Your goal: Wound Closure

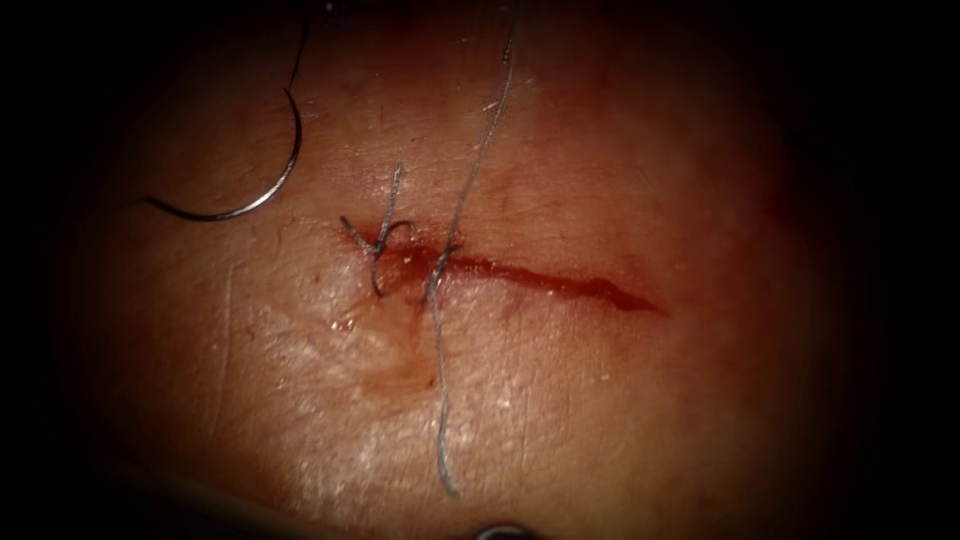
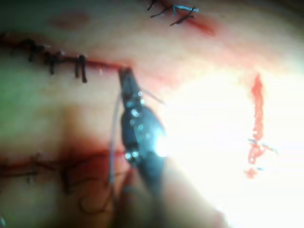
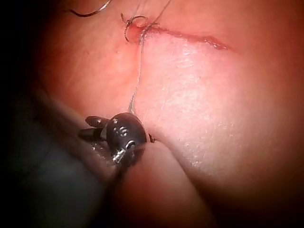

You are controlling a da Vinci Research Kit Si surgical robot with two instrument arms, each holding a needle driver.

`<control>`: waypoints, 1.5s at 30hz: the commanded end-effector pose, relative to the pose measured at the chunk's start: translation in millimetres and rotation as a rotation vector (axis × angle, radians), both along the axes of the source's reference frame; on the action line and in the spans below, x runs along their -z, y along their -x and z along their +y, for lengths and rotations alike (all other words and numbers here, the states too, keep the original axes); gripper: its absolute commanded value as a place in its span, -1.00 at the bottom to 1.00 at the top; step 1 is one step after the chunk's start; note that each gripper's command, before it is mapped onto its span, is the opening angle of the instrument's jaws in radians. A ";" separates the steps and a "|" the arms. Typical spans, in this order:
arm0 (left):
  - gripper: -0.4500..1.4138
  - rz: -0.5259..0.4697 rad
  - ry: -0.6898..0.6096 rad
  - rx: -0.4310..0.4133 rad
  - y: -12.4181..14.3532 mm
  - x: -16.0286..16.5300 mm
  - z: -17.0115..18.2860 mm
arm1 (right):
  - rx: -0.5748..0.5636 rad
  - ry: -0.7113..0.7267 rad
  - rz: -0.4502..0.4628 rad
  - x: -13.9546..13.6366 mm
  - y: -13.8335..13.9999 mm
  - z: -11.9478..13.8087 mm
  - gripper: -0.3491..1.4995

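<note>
One needle (image 1: 262, 196) lies free on the tissue (image 1: 560, 400), left of the one cut (image 1: 560, 282), held by neither tool. One thread (image 1: 440, 400) crosses the cut beside one knotted stitch (image 1: 378, 245). The right tool (image 3: 92, 128), its two jaws slightly parted, sits near the thread's end; the left tool (image 2: 127, 76), jaws pressed together, holds the thread.

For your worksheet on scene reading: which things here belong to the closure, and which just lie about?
Job: cut; thread across it; tied stitch; needle, unheld, flat on tissue left of the cut.
Lying about: older stitched cuts; their thread ends.
</note>
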State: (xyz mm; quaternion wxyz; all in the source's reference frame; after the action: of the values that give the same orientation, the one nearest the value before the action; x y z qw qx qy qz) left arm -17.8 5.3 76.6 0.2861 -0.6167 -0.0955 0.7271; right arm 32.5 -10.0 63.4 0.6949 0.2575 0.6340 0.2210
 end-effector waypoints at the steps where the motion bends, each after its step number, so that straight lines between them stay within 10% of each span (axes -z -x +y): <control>1: -1.00 -0.013 -0.001 0.005 -0.2 0.0 -1.1 | -0.009 0.012 0.008 1.6 -0.2 2.4 -0.07; 7: -1.00 -0.046 -0.015 -0.001 -2.5 4.4 -6.0 | -0.075 0.039 0.001 2.4 1.3 10.3 -0.02; 16: -1.00 -0.087 -0.009 0.012 -4.6 10.3 -15.0 | -0.152 0.054 -0.071 -5.2 1.9 18.6 -0.07; 32: -1.00 -0.142 -0.017 0.071 -6.1 9.4 -24.1 | -0.251 0.078 -0.068 -10.2 -1.0 24.9 -0.64; 45: -1.00 -0.169 -0.049 0.120 -6.1 4.3 -26.5 | -0.223 -0.188 0.285 -11.1 1.2 23.9 -0.85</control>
State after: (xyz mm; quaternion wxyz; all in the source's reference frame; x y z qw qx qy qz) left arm -11.6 -20.3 72.0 0.3340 -0.6740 -0.0979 0.6516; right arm 30.4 14.2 74.1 0.5400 0.2829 0.7290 0.3114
